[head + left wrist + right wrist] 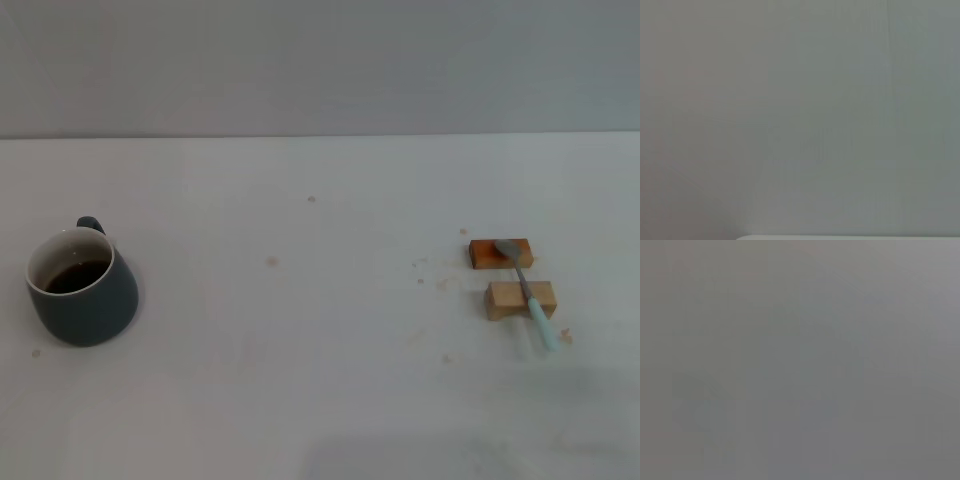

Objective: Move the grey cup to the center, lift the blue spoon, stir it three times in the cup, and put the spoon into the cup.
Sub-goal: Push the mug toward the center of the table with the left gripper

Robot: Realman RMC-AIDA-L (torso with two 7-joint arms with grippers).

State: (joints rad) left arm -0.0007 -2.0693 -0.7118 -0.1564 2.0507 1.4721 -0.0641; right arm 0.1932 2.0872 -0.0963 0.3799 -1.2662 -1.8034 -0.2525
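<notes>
The grey cup (83,290) stands upright at the left of the white table, with dark liquid inside and its small handle toward the back. The blue spoon (528,292) lies at the right across two small wooden blocks, its metal bowl on the far block and its pale blue handle pointing toward the front edge. Neither gripper shows in any view. Both wrist views show only a plain grey surface.
Two wooden blocks, an orange-brown one (487,254) and a lighter one (505,300), prop the spoon. A few small stains and crumbs dot the table (320,300) around them. A grey wall rises behind the table.
</notes>
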